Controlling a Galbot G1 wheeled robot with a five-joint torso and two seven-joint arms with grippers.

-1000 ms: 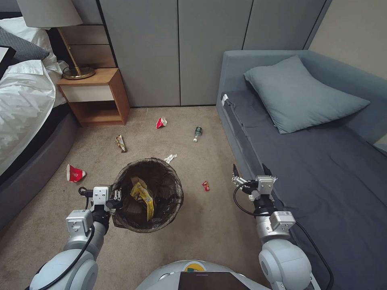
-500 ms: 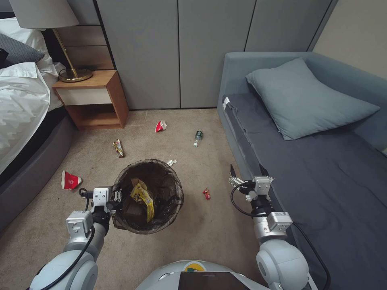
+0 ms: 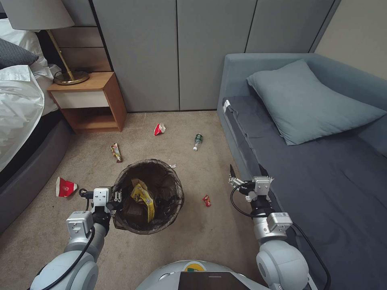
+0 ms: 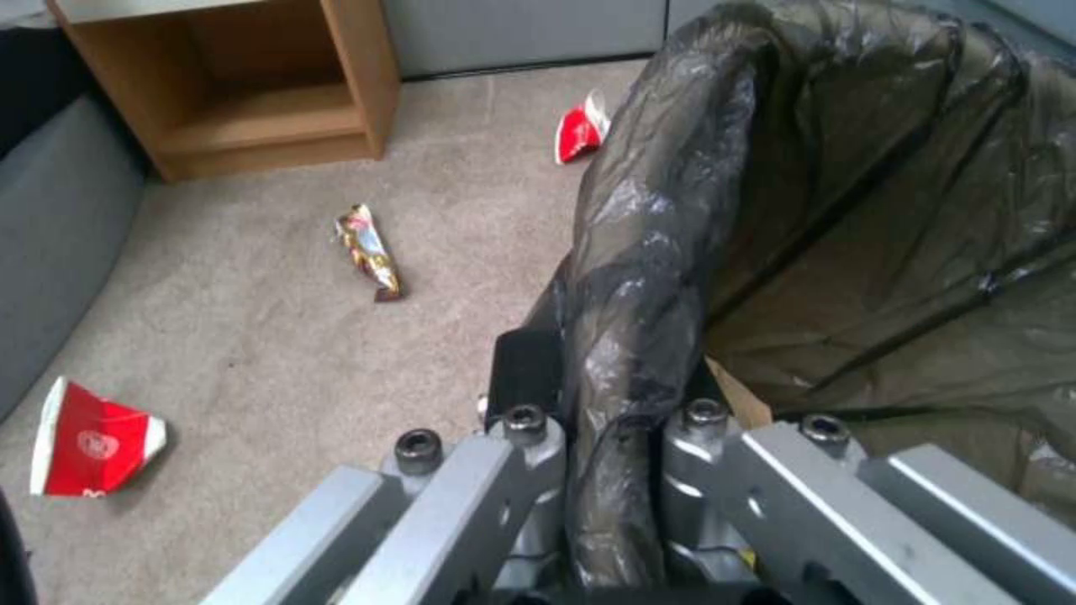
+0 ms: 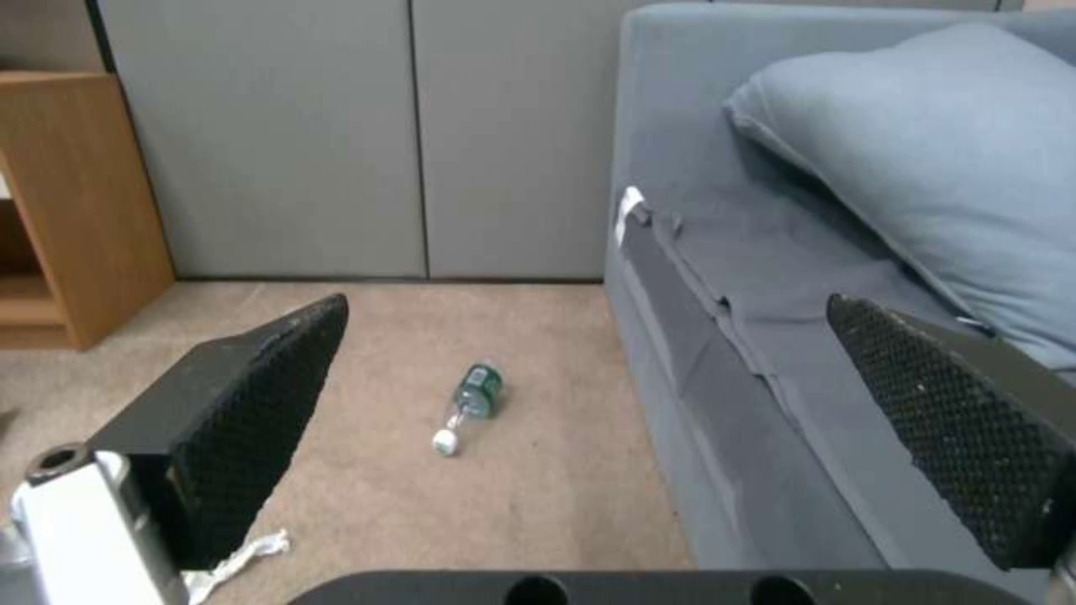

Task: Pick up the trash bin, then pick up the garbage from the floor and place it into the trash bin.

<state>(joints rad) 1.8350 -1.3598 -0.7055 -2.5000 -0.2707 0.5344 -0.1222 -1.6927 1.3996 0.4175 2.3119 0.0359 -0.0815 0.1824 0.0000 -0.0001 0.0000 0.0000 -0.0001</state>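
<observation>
The left gripper (image 3: 117, 198) has its fingers (image 4: 527, 395) clamped on the bag-covered rim of the trash bin (image 3: 161, 171), holding it above the floor (image 3: 209, 237); a yellow wrapper (image 3: 144, 197) sits inside. The right gripper (image 3: 246, 174) hangs by the sofa (image 3: 322, 177) edge, fingers (image 5: 264, 370) spread wide, nothing between them. Beyond those open fingers lies a small bottle (image 5: 471, 402), and a white tissue (image 5: 241, 556) on the floor just past the bin's far rim. Red cups (image 4: 92, 437) and a snack wrapper (image 4: 370, 250) lie off past the left fingers.

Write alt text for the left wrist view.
The left gripper clamps the bag-lined rim of the trash bin, held above the carpet. Nearby lie a red paper cup, a snack wrapper and another red cup.
</observation>
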